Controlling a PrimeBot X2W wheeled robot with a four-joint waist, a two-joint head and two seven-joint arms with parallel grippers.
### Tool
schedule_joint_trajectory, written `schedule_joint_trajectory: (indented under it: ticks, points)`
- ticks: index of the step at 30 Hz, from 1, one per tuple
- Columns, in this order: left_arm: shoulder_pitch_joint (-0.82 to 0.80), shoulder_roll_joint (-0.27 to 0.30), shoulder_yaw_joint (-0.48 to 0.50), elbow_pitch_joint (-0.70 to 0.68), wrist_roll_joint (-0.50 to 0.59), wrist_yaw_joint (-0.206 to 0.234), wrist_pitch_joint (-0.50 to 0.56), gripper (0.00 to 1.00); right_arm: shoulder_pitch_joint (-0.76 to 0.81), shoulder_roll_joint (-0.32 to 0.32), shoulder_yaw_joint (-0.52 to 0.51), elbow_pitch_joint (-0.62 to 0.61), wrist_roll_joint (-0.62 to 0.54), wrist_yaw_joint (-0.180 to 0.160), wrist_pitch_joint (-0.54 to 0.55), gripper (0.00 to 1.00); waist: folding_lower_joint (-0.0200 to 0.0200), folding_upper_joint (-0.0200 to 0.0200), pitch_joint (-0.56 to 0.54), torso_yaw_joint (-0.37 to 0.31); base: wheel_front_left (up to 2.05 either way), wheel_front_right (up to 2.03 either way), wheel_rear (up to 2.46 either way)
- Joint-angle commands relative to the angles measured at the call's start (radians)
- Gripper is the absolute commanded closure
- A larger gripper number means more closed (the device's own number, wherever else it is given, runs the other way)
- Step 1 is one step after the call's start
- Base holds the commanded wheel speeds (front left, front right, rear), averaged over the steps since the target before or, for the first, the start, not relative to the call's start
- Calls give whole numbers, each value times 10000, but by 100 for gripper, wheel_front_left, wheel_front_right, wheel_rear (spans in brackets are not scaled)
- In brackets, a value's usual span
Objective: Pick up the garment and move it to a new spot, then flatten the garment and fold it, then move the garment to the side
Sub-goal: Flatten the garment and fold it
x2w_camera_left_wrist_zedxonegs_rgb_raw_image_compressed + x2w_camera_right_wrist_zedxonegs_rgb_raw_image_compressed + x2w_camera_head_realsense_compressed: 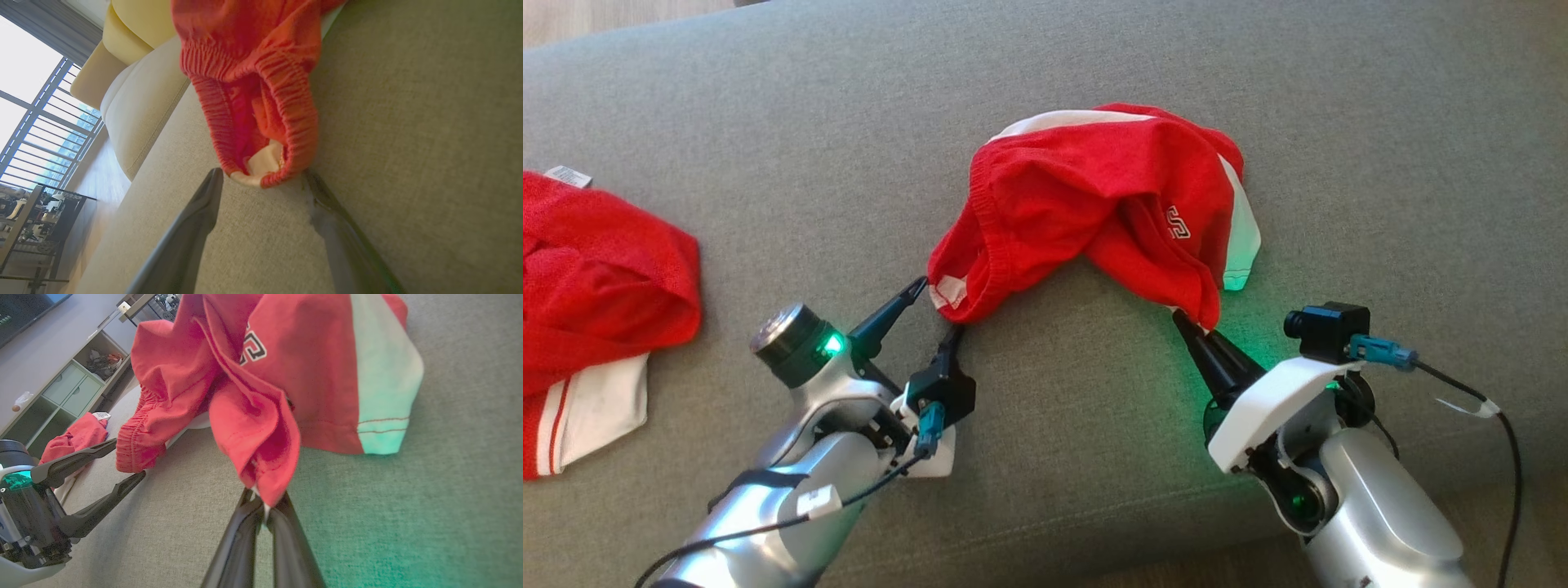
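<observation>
Head view: shorts [1094, 204] bunched on sofa [768, 122].
Right claw [1186, 325]: clenched on hem.
Left claw [939, 305]: released, at waistband.
Risk: one-sided pull may twist cloth.

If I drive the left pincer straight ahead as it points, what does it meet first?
Likely the waistband corner of the red shorts, just ahead of the left pincer's open fingertips; depth unclear.

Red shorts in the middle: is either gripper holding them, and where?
Right gripper is shut on the red shorts at a hem corner; left gripper is open at the waistband, holding nothing.
</observation>
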Motion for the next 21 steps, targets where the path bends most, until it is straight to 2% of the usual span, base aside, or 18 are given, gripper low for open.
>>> schedule_joint_trajectory:
  ticks: [1,5,20,21]
  points:
    - [-511,323,191,-237,30,152,-49,0,-168,110,150,-262,70,-2,-102,100,-1,0,-3,4,0,0,0]
    - [-797,511,-345,-72,262,269,-49,0,-188,110,186,-225,139,-2,-134,100,-1,0,25,5,0,0,0]
    - [-1887,1000,-2149,499,539,26,-49,0,-291,110,247,-113,235,-2,-221,100,-1,0,171,-52,0,0,0]
    - [-1931,1013,-2237,534,509,-8,-49,50,-296,110,246,-104,238,-2,-223,100,-1,0,176,-54,0,0,0]
